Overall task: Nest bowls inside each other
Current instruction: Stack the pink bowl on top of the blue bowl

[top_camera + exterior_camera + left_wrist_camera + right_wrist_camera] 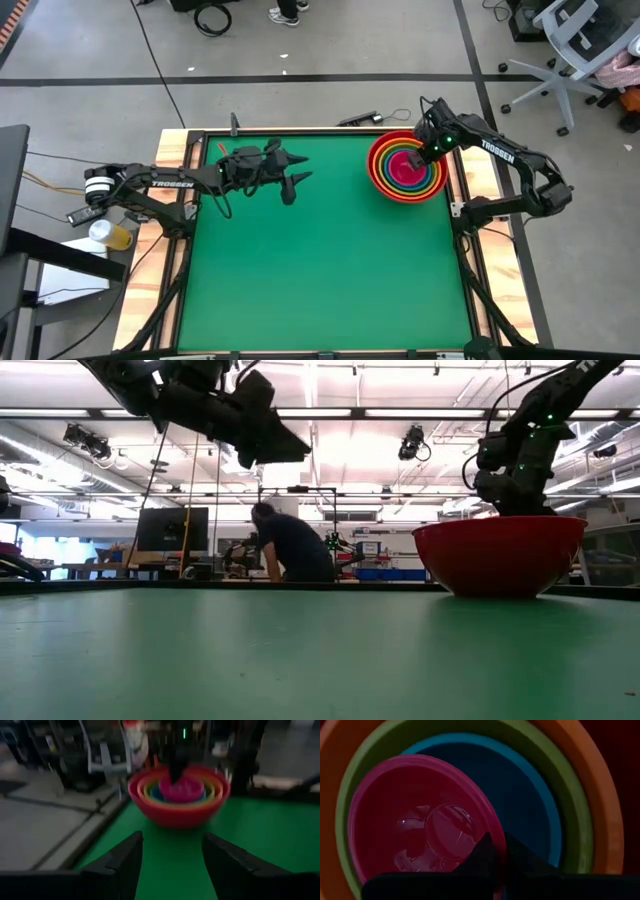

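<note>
The right tool point(432, 155) pinches the pink bowl's point(420, 820) rim inside the nested bowls point(405, 166), while the left tool point(297, 182) hovers released, well apart.

From my table-level camera I see the red bowl point(499, 556) sitting on the green table point(300, 655) at the right. The right arm point(520, 445) comes down from above into it, its fingers hidden behind the rim. The left gripper point(262, 432) hangs high at upper left, clear of the table. Beyond, a person point(290, 545) bends over a bench.
</note>
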Robot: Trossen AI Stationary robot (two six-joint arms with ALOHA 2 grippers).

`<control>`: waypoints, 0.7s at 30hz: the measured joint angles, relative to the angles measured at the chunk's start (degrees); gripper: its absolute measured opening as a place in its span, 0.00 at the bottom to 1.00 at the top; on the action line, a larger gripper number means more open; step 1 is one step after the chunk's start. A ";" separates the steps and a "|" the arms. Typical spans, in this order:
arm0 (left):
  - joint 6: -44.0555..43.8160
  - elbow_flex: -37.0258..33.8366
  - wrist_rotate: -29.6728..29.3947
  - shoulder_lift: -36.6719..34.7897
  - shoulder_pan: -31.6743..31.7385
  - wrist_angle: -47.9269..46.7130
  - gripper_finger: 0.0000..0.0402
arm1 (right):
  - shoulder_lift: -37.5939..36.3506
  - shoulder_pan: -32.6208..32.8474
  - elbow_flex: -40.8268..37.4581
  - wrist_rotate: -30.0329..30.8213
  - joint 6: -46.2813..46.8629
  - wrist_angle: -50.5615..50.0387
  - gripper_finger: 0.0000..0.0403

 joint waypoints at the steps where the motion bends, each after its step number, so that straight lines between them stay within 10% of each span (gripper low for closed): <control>1: -0.09 0.00 0.02 0.01 0.16 1.81 0.51 | 0.00 -0.28 -0.34 -0.03 -0.01 0.45 0.05; 21: 1.56 0.01 0.89 0.03 1.45 1.91 0.51 | 0.11 -0.51 -2.00 1.27 5.87 3.96 0.05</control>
